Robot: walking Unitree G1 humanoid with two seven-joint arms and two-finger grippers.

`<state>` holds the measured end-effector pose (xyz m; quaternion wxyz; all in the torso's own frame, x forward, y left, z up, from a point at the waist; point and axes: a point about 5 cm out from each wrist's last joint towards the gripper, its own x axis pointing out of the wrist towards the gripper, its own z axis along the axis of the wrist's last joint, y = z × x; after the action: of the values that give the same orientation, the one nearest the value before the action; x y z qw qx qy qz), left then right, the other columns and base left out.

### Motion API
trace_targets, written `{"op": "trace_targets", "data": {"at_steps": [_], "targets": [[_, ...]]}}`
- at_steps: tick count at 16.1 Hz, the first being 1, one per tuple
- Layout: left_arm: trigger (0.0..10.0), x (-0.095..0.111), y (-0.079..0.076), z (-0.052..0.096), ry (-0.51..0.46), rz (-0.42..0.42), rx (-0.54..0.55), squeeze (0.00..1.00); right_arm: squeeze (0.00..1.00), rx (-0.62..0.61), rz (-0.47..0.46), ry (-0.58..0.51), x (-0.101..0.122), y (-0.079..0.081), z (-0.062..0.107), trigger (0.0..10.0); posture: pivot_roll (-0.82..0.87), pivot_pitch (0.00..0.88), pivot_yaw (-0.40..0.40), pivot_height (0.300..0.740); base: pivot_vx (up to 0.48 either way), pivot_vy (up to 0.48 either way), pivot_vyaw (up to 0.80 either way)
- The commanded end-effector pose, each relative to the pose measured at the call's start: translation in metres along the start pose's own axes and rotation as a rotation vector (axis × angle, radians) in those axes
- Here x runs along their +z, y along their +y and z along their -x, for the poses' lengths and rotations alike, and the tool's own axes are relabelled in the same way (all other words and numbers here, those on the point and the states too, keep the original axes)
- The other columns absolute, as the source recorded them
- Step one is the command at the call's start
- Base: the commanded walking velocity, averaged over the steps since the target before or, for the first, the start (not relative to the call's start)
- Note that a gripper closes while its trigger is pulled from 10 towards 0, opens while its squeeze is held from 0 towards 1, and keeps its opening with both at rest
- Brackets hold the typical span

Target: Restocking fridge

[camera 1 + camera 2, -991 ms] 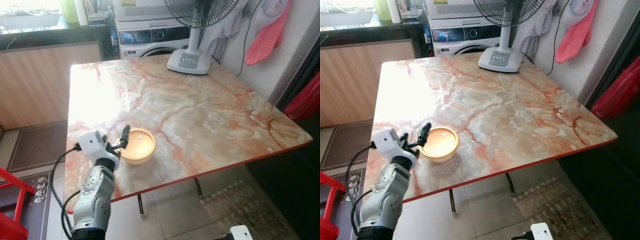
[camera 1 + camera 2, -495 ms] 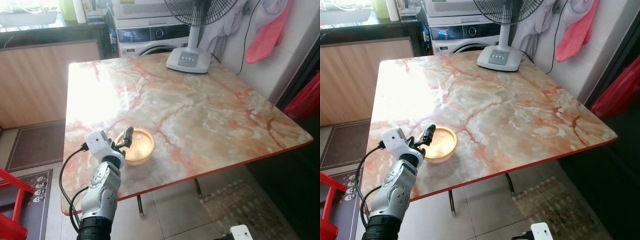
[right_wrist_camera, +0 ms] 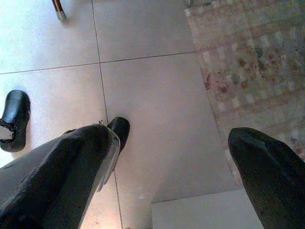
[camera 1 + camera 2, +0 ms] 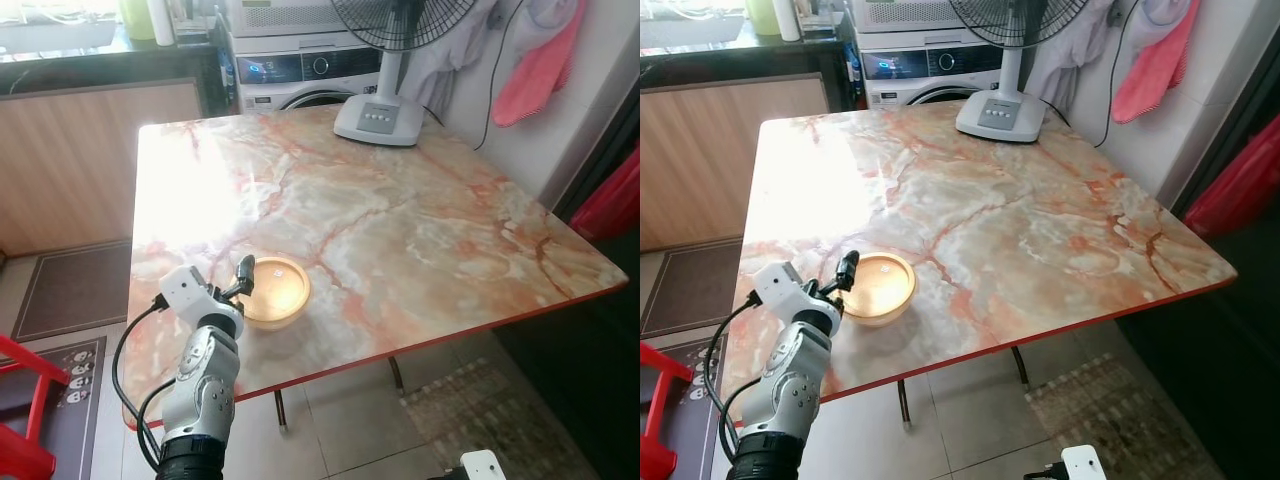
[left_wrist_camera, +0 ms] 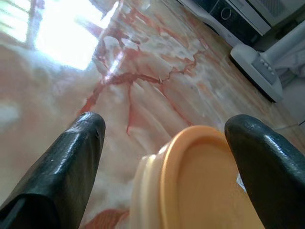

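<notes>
A round yellow-orange tub [image 4: 275, 291] with its lid on sits on the marble table [image 4: 400, 230], close to the front left edge. My left gripper [image 4: 240, 280] is at the tub's left side and open. In the left wrist view the fingers [image 5: 78, 157] stand wide apart, with the tub's rim [image 5: 190, 176] low between them and untouched. My right gripper [image 3: 176, 143] hangs open below the table, over the tiled floor.
A white fan's base [image 4: 377, 122] stands at the table's far edge, with a washing machine [image 4: 300, 72] behind it. A red stool [image 4: 20, 400] is at my left. A black shoe [image 3: 14, 119] and a patterned rug [image 3: 252, 62] lie on the floor.
My left gripper has drawn back slightly to the left of the tub's rim. The tub has not moved.
</notes>
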<state>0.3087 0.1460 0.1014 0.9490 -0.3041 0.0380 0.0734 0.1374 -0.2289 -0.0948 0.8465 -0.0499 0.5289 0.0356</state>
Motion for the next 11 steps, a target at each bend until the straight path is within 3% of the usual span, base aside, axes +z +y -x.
{"op": "trace_targets", "data": {"at_steps": [1, 5, 11], "targets": [[10.0, -0.009, -0.005, 0.004, 0.033, 0.013, -0.016, 0.0, 0.0, -0.013, -0.006, -0.01, 0.002, -0.005, 0.001, 10.0, 0.07, 0.0, -0.038, 0.74, 0.0, 0.0, 0.0], [10.0, -0.021, -0.009, 0.002, 0.07, -0.024, -0.047, 0.0, 0.0, -0.014, 0.013, -0.006, 0.003, -0.005, 0.001, 10.0, 0.07, 0.0, -0.04, 0.74, 0.0, 0.0, 0.0], [10.0, -0.026, -0.006, 0.0, 0.088, 0.009, -0.05, 0.0, 0.0, -0.015, 0.01, -0.006, 0.002, -0.006, 0.001, 10.0, 0.06, 0.0, -0.044, 0.74, 0.0, 0.0, 0.0]]}}
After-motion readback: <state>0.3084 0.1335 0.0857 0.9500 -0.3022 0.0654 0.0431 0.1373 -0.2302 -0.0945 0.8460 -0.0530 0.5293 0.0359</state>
